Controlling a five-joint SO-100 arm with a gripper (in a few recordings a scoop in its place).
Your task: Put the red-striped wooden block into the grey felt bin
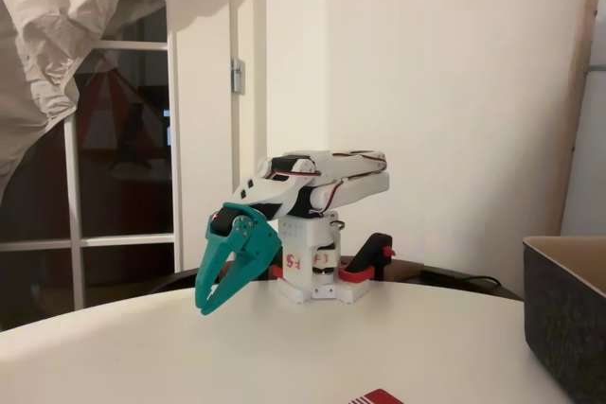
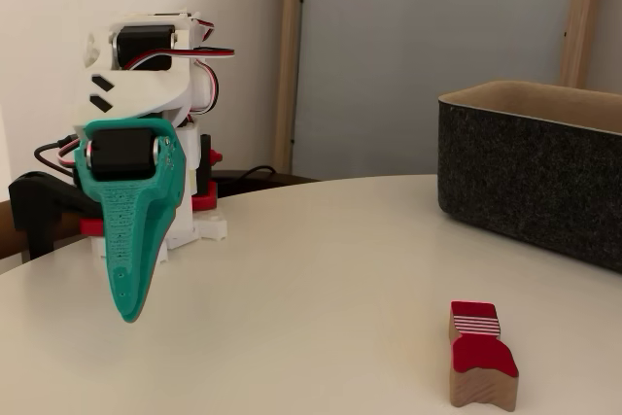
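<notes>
While the small pale wooden block with a red painted top and a patch of thin red stripes (image 2: 479, 363) lies untouched on the round white table (image 2: 321, 279), the step in hand is the approach and grasp. In one fixed view the block sits low and right of centre, in front of the large charcoal-grey felt bin with a tan inner face (image 2: 530, 177) and apart from it. In the other fixed view only a red and striped sliver (image 1: 376, 396) shows at the bottom edge, with the bin (image 1: 565, 314) at the right.

The teal two-finger plastic gripper (image 1: 216, 295) hangs folded down close to the white arm base (image 1: 312, 267), tips just above the table, well apart from the block. Its fingers stand slightly parted near the tips and hold nothing.

Judgement for a clean pick:
- Open wider before descending; the block is narrower than the gripper, so clearance should be easy.
- Align the fingers across the block's narrow waist, not its flared ends.
- Descend straight to avoid nudging it.
- Lift above the bin's thick rim before moving over it.
</notes>
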